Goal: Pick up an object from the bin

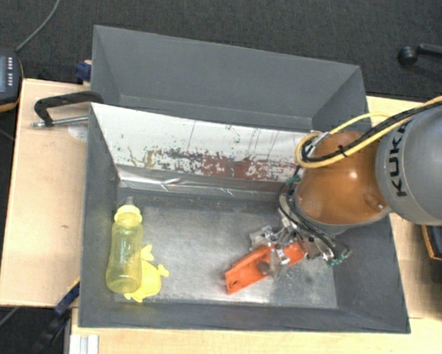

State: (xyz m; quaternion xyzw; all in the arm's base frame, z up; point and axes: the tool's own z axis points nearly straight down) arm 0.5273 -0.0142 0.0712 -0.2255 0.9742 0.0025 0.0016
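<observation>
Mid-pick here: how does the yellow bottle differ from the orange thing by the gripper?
The bottle is translucent yellow; the orange thing looks opaque. The bottle lies at the left of the bin, cap toward the back wall; the orange thing lies slantwise, right of centre. The bottle is far from the gripper; the orange thing's upper end is right under it. Both lie flat on the bin's floor.

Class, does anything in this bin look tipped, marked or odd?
The yellow translucent plastic bottle lies on its side at the left of the grey metal bin, beside a yellow toy-like object. The bin's back wall bears reddish-brown speckled marks.
</observation>
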